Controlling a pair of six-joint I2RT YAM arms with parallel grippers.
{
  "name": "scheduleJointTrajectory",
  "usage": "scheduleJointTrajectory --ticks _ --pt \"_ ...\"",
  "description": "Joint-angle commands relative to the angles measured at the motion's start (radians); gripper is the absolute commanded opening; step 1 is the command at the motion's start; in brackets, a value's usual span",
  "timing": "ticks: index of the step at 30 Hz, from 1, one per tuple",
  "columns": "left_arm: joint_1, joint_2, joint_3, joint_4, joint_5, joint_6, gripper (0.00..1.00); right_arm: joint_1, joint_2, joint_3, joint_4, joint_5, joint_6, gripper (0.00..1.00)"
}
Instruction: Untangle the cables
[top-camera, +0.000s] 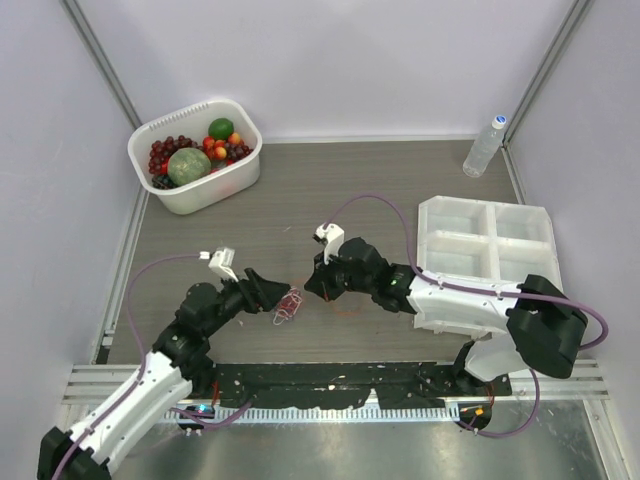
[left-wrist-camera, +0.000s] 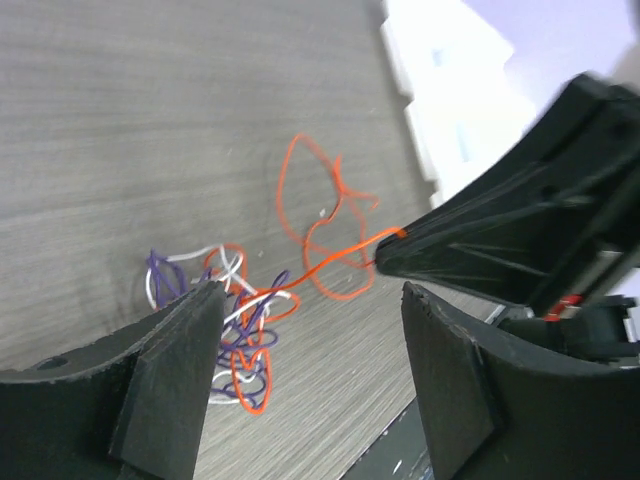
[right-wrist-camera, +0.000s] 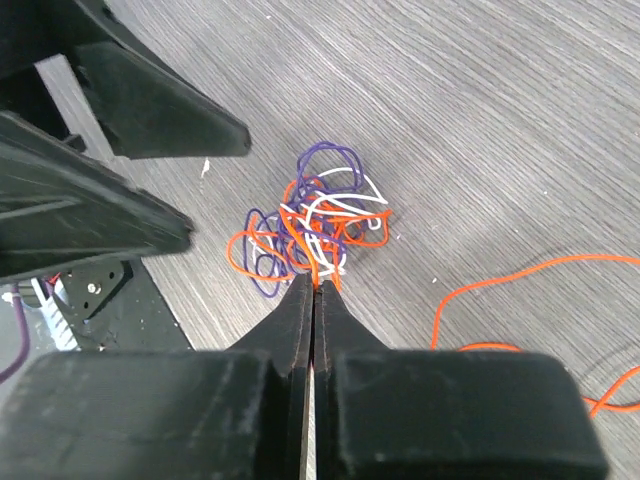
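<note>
The cables (top-camera: 289, 303) form a small knot of orange, purple and white wires on the table between my two grippers. My right gripper (right-wrist-camera: 315, 285) is shut on an orange strand at the near edge of the tangle (right-wrist-camera: 312, 215). In the left wrist view that strand (left-wrist-camera: 330, 262) runs taut from the knot (left-wrist-camera: 238, 325) to the right gripper's tip (left-wrist-camera: 388, 258). My left gripper (left-wrist-camera: 312, 305) stands open just beside the knot, nothing between its fingers. A loose orange cable (left-wrist-camera: 318, 215) lies apart, also seen to the right as a loop (right-wrist-camera: 520, 285).
At the back left stands a white tub (top-camera: 240, 172) of fruit. A clear water bottle (top-camera: 485, 145) is at the back right. A white compartment tray (top-camera: 490, 245) lies on the right, next to the right arm. A black strip (top-camera: 330, 380) lines the near table edge.
</note>
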Motion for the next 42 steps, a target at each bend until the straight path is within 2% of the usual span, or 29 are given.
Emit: scheduleJointTrajectory --ticks 1,5,10,16,21,24,26,29,32,35,36,39,42 --pt "0.004 -0.142 -0.010 -0.012 -0.077 0.022 0.72 0.005 -0.051 0.004 0.068 -0.044 0.052 0.01" --pt "0.004 -0.095 0.025 -0.006 -0.057 0.084 0.68 0.002 -0.063 0.029 0.071 -0.047 0.066 0.01" --pt "0.004 0.061 0.018 0.115 0.032 0.089 0.68 0.002 -0.083 0.049 0.086 -0.076 0.086 0.01" --pt "0.002 0.262 0.063 0.217 0.018 0.085 0.65 0.004 -0.112 0.056 0.089 -0.122 0.104 0.01" --pt "-0.001 0.472 0.117 0.403 0.113 0.039 0.72 0.004 -0.125 0.066 0.096 -0.151 0.112 0.01" --pt "-0.021 0.517 0.117 0.472 0.150 0.031 0.77 0.004 -0.135 0.067 0.085 -0.146 0.109 0.01" --pt "-0.038 0.494 0.096 0.488 0.146 0.025 0.77 0.004 -0.143 0.072 0.065 -0.137 0.104 0.01" --pt "-0.039 0.415 0.071 0.382 0.106 0.008 0.68 0.002 -0.163 0.070 0.050 -0.102 0.098 0.01" --pt "-0.039 0.283 0.030 0.276 0.081 0.005 0.65 0.002 -0.180 0.069 0.040 -0.076 0.098 0.01" --pt "-0.041 0.123 -0.004 0.178 0.064 0.009 0.66 -0.002 -0.183 0.075 0.037 -0.084 0.104 0.01" --pt "-0.039 0.079 -0.018 0.155 0.063 0.012 0.69 -0.002 -0.184 0.079 0.036 -0.084 0.103 0.01" --pt "-0.041 -0.024 -0.035 0.182 0.130 0.037 0.90 -0.004 -0.177 0.084 0.040 -0.096 0.107 0.01" --pt "-0.041 -0.056 -0.029 0.213 0.170 0.046 0.94 -0.005 -0.169 0.089 0.050 -0.108 0.112 0.01"
